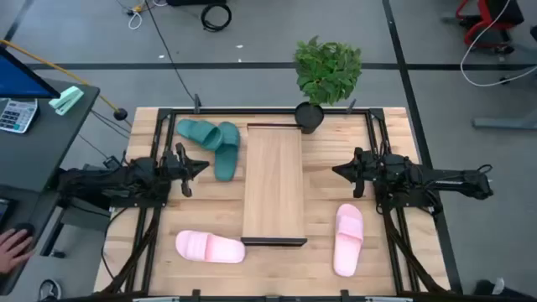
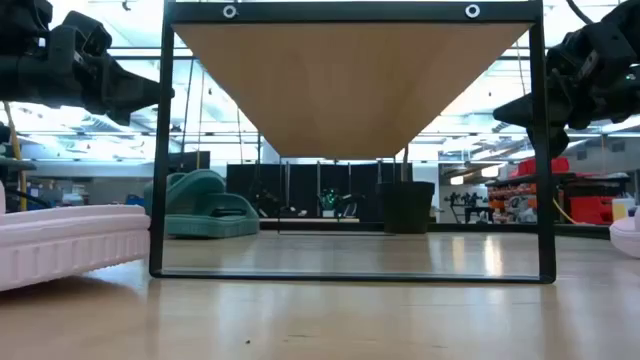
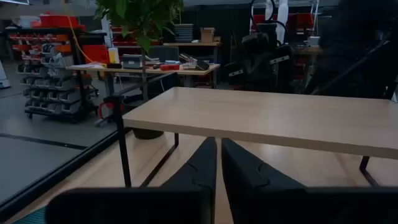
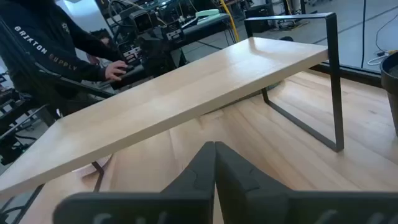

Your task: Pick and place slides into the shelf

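Left claw [image 1: 204, 164] has its fingers pressed together on nothing; I see it hovering above the worktop [image 1: 386, 260], just left of the shelf [image 1: 273, 180] and pointing at it. Right claw [image 1: 337, 170] is likewise closed and empty, on the shelf's opposite side, facing inward. Neither claw touches a slide.

Shelf stands lengthwise down the middle of the worktop, its light wood top bare, raised on dark metal end frames.

Two teal slides [image 1: 210, 139] lie touching each other at the far left of the shelf, just beyond the left claw. One pink slide [image 1: 209, 247] lies near the shelf's near-left corner. The other pink slide [image 1: 348, 239] lies right of the shelf, near side, below the right arm.

A potted plant [image 1: 325, 75] sits at the shelf's far end. A person's hand [image 1: 12, 249] shows off the worktop's left edge.
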`<state>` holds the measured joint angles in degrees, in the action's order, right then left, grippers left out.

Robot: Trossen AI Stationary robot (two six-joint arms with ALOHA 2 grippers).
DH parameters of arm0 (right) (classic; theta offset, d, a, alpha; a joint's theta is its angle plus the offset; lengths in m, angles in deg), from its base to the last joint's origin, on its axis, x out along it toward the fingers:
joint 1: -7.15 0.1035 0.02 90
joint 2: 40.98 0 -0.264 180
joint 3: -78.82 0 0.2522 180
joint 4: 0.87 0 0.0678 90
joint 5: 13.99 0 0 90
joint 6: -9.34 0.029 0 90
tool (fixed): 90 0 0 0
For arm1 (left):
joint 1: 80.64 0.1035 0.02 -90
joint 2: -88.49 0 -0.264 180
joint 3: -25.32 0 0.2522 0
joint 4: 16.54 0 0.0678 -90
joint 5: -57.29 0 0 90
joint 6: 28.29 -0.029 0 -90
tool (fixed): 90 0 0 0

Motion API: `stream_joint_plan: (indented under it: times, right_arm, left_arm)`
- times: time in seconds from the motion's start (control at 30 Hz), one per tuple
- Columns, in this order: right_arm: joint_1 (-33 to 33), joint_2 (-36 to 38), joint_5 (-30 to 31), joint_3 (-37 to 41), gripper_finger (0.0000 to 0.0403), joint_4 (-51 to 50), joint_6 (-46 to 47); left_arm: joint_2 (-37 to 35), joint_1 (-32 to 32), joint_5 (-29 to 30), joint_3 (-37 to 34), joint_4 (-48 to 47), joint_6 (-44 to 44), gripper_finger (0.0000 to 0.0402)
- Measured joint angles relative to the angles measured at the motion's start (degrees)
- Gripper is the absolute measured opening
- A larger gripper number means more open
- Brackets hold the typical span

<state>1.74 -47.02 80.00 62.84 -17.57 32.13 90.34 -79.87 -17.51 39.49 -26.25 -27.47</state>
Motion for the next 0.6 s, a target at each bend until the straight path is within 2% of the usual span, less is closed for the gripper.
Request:
stream_joint_plan:
  times: [0.6]
  right_arm:
    - [0.00,-0.02,0.00,0.00,0.0016,0.00,-0.02]
  left_arm:
    - [0.01,0.00,0.02,-0.01,-0.01,0.00,0.0034]
